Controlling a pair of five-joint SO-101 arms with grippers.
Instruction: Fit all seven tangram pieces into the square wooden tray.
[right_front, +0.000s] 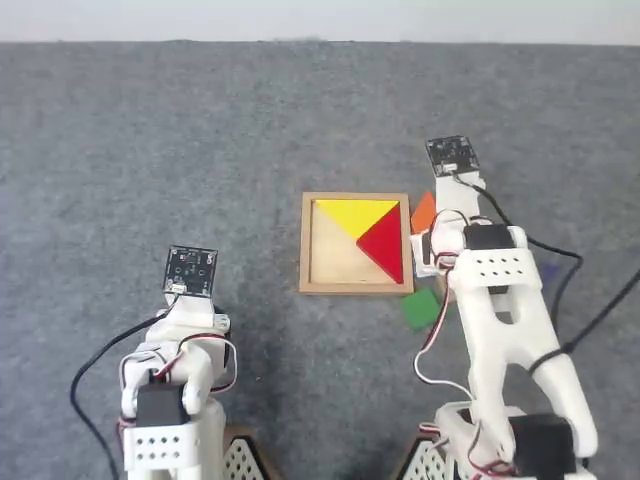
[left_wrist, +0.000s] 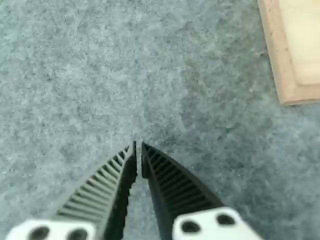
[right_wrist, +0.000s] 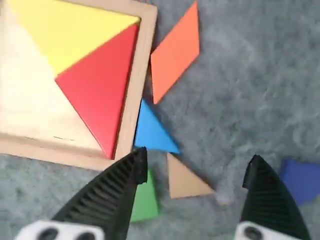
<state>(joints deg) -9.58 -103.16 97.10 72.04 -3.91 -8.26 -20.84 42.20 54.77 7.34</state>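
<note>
Square wooden tray (right_front: 355, 290) sits mid-desk on the grey felt desk (right_front: 200, 130). Two pieces are in it: the yellow triangle (right_front: 355, 213) along the far edge and the red triangle (right_front: 385, 245) along the right edge, the two meeting on a diagonal. The rest of the tray floor is bare wood.

Right hand (right_wrist: 197, 159) is released, fingers spread wide, low over the loose pieces just right of the tray's near-right corner, grasping nothing. The tan triangle (right_wrist: 184, 180) lies flat on the desk in the gap between its fingers, closer to the left finger. The blue triangle (right_wrist: 150, 132) is just beyond the left fingertip, tight against the outside of the tray's right rim. The green piece (right_wrist: 146, 202) is partly hidden by the left finger, near the tray's near-right corner. The orange parallelogram (right_wrist: 175, 50) lies farther off, just beside the right rim toward the far corner. A dark blue piece (right_wrist: 302, 180) lies right of the right finger, partly cut off.

Left hand (left_wrist: 138, 146) is clenched, tips together, empty, over bare felt well left of the tray, whose near-left corner shows in the left wrist view.
</note>
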